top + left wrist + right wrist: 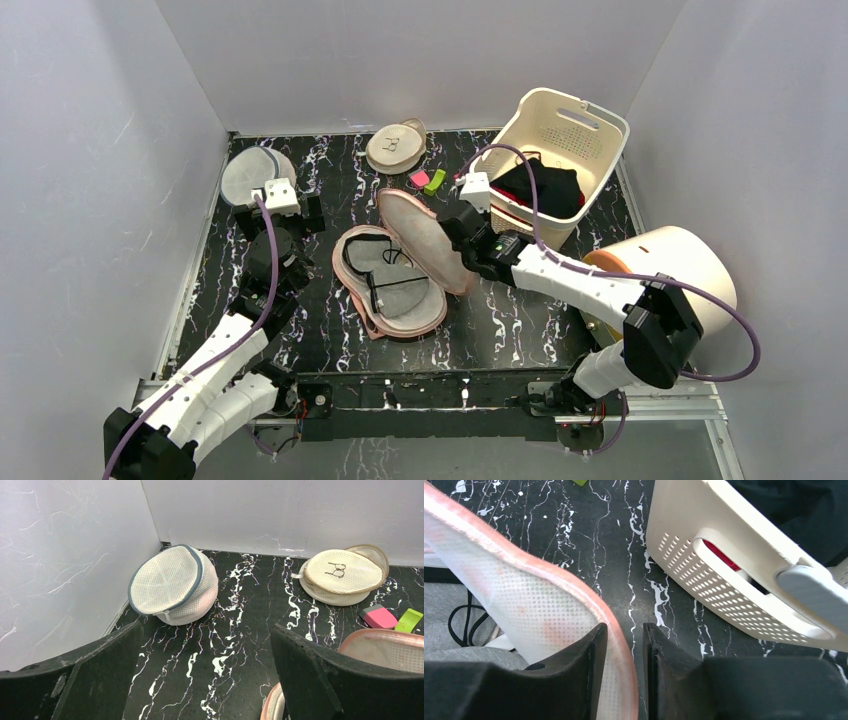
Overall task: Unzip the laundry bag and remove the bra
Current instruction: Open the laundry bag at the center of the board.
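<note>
Nearest me on the bench [500,320], the bag [423,243] lies unzipped at centre, its lower half flat and its upper flap standing toward 1 o'clock. The bra [395,292], grey with black straps, sits inside the lower half. My right end effector [625,630] is at the flap's edge, fingers slightly apart, with the pink trim running through the gap against one finger. At 4 o'clock stands a white drum [680,265]. My left end effector [280,222] hangs at 10 o'clock, fingers spread wide, holding nothing. Just beyond it lies a grey-rimmed pouch [172,585]. A pink clip [419,178] and a green clip [435,181] lie just past the bag. Farther out at 12, a beige pouch [342,572] bears a dark line drawing of a bra. At 1 o'clock a cream basket [575,105] holds black clothes [545,188].
</note>
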Available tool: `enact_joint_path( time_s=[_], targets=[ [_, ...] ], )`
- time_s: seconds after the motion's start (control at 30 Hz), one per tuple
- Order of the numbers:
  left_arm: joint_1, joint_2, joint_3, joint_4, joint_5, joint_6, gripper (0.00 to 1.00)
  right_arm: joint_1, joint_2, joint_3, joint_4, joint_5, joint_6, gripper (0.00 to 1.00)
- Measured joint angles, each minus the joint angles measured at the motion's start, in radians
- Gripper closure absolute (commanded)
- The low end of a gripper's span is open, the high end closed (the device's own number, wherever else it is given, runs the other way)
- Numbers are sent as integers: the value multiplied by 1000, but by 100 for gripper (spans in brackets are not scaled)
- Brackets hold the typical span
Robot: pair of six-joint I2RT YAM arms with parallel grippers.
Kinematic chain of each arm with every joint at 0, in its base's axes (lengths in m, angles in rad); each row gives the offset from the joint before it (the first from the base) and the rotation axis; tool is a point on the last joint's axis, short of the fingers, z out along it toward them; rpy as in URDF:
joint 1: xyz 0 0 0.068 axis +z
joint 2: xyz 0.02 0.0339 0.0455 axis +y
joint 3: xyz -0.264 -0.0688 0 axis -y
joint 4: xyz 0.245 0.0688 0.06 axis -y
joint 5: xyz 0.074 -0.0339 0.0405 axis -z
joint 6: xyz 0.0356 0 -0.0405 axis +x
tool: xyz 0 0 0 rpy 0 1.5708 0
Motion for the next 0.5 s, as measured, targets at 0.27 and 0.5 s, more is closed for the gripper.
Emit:
enact_joint_path(
  time_s=[0.27, 0.5],
  targets=[
    [0, 1, 0, -4, 3, -3, 2, 96, 2, 116, -171, 152, -18, 51],
    [0, 9, 0, -9, 10, -10, 2, 209, 30, 184, -166, 27, -40, 24]
  ],
)
